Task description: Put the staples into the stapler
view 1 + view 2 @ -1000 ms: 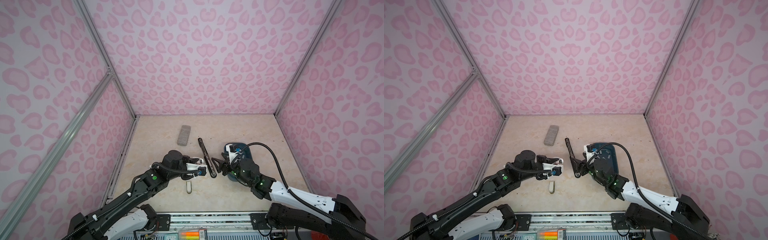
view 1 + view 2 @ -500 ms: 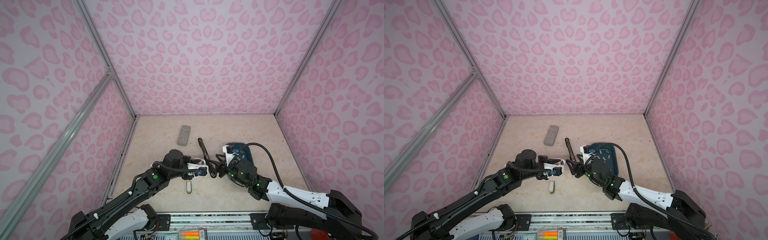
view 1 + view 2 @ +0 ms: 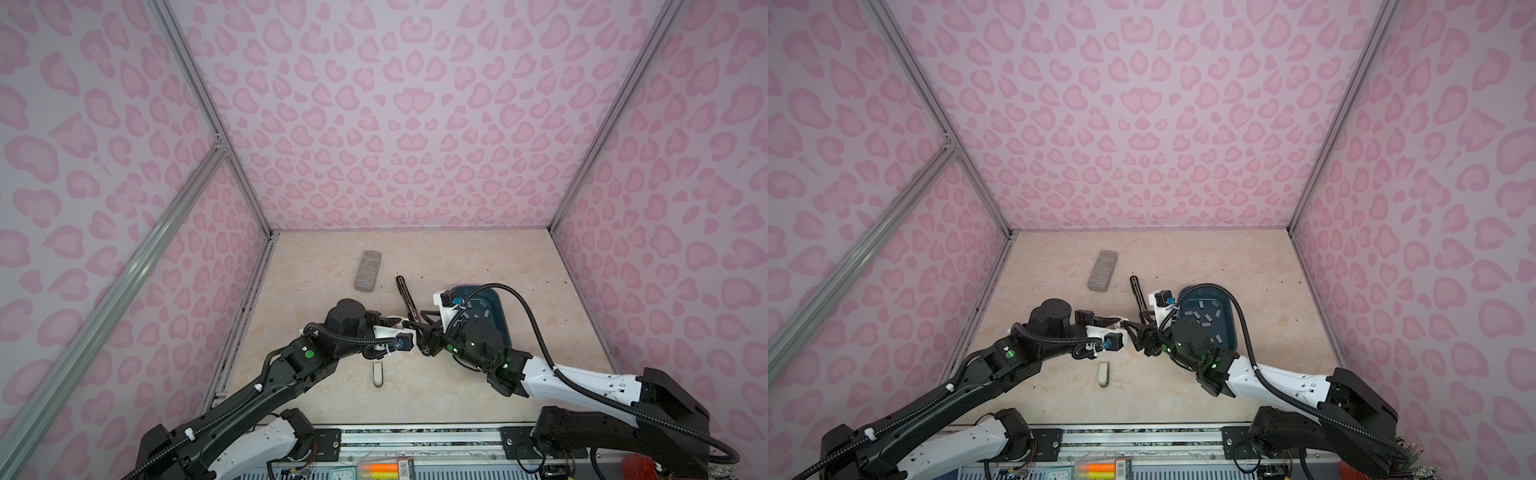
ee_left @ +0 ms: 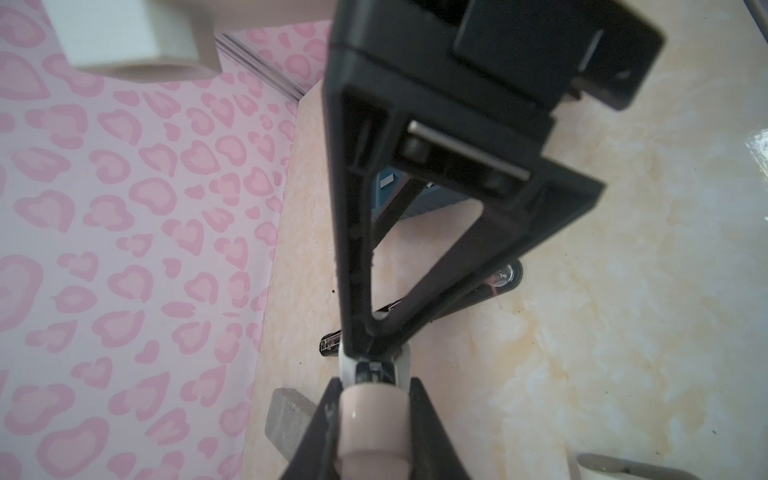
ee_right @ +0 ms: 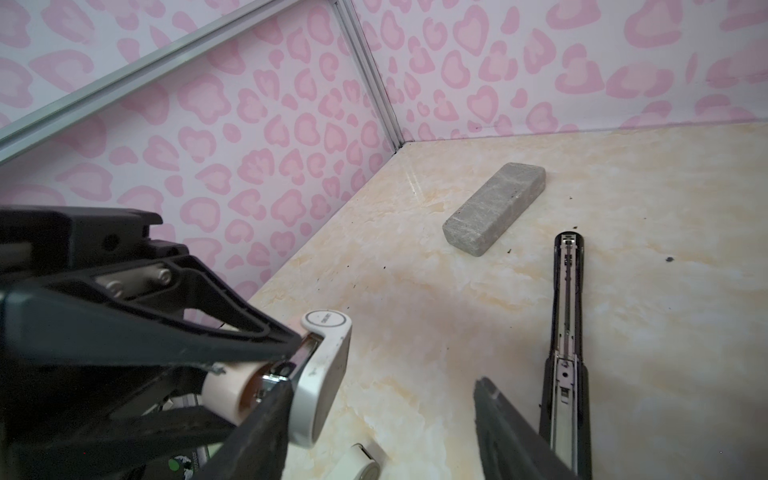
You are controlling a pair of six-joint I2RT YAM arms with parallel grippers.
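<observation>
Staples, small flat grey metal strips [image 3: 1207, 318], are not yet picked: right gripper [image 5: 382, 386], jaws apart, was swung beside long black stapler [image 5: 567, 299] to left gripper [image 4: 368, 345], clamped on white plastic part [image 5: 324, 374].

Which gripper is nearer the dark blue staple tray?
Right. The right gripper hangs just left of the dark blue plastic tray; the left gripper faces it from farther left.

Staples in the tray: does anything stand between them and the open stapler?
Only the right arm's wrist hangs above the gap between the tray of staples and the stapler, hiding the table there. Nothing else visible blocks the way.
</observation>
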